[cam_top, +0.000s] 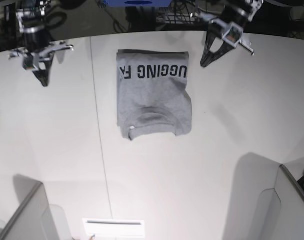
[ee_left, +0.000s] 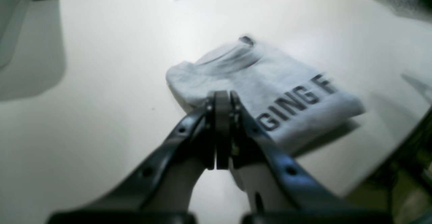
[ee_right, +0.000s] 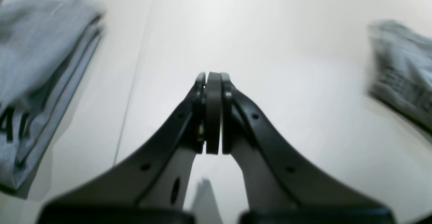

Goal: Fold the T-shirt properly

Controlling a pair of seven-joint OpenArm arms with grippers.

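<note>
White tabletop (cam_top: 232, 165) fills the base view, and, reading left to right, the right gripper (cam_top: 43, 80) is seen with jaws clenched on nothing, the T-shirt (cam_top: 153, 95) is laid near the middle as a folded rectangle, and the left gripper (cam_top: 206, 61) is likewise pressed together empty just beside its lettered edge. Soft, light and limp handling is to be expected, so hold is best taken at a doubled edge or corner. Another grey garment (ee_right: 401, 72) is noted well apart; nothing obstructs.

Likely a robotics lab, white table (cam_top: 51, 150), tangled cables (cam_top: 177, 12)
</note>
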